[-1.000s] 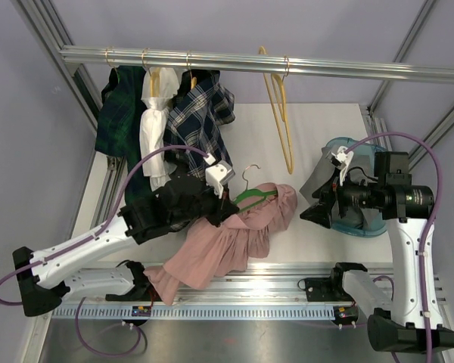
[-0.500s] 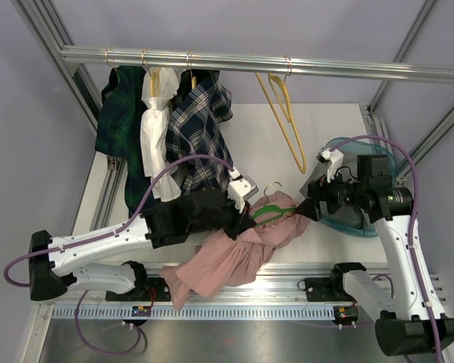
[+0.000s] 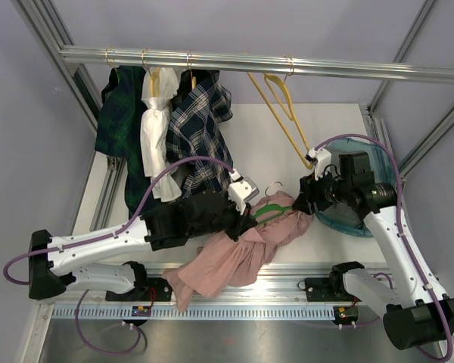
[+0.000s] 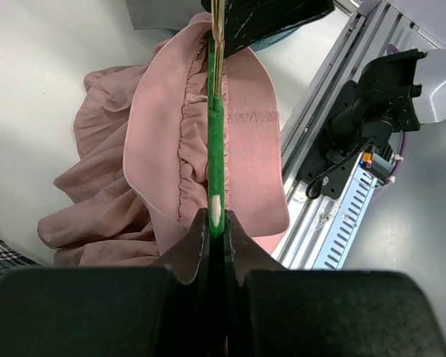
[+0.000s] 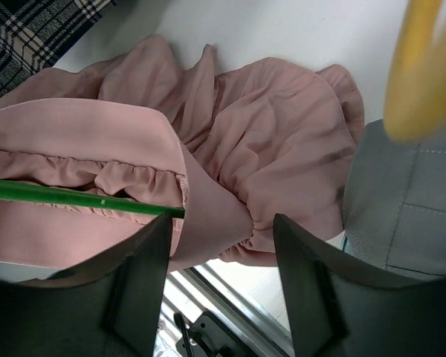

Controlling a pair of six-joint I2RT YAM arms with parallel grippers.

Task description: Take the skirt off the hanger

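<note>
From above, the pink skirt [image 3: 238, 253] droops limp between my arms. My left gripper [image 4: 215, 232] is clamped on the green hanger [image 4: 215, 141]. My right gripper [image 5: 223, 245], jaws apart, should pinch the soft waistband [image 5: 82, 178].

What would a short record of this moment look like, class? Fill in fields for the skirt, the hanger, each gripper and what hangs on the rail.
skirt: pink skirt, waistband on the hanger, rest heaped on the table
hanger: green hanger, inside the waistband
left gripper: left gripper shut on the green hanger
right gripper: right gripper open, at the skirt's end
rail: plaid garments, white garment, empty yellow hanger
</note>
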